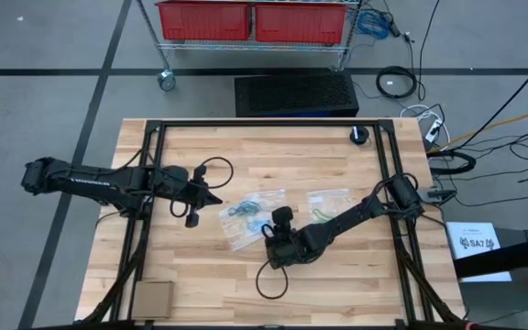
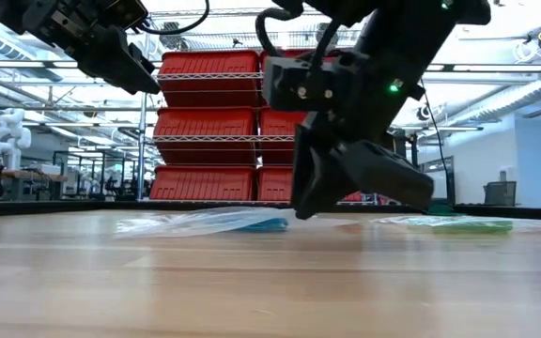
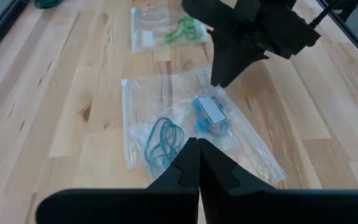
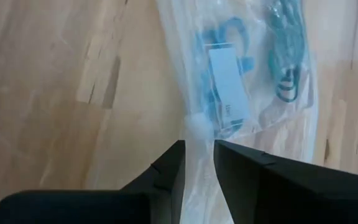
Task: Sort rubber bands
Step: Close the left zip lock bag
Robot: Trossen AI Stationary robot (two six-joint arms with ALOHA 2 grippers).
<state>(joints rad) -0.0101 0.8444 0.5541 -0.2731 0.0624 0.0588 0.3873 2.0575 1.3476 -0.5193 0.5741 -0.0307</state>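
Observation:
Two clear plastic bags lie flat on the wooden table. The nearer bag (image 3: 185,130) holds teal rubber bands (image 3: 163,140), blue rubber bands (image 4: 222,37) and a white label (image 4: 229,87). The farther bag (image 3: 166,31) holds green rubber bands (image 3: 182,28). My right gripper (image 4: 197,152) slants down at the nearer bag's edge and is part open around its plastic. My left gripper (image 3: 197,155) hangs shut above the table, left of the bags, touching nothing. My right gripper has a bunched bit of the bag's clear plastic (image 4: 196,127) between its two fingers, at the bag's edge beside the white label. The fingers slant down from the table's right side. The rest of the bag lies on the table.
A black cable loop (image 1: 271,280) sticks out from the right gripper. A small brown square (image 1: 152,298) sits at the near left corner, and a black round object (image 1: 359,136) at the far right. A rack of red bins (image 1: 250,20) stands beyond the table.

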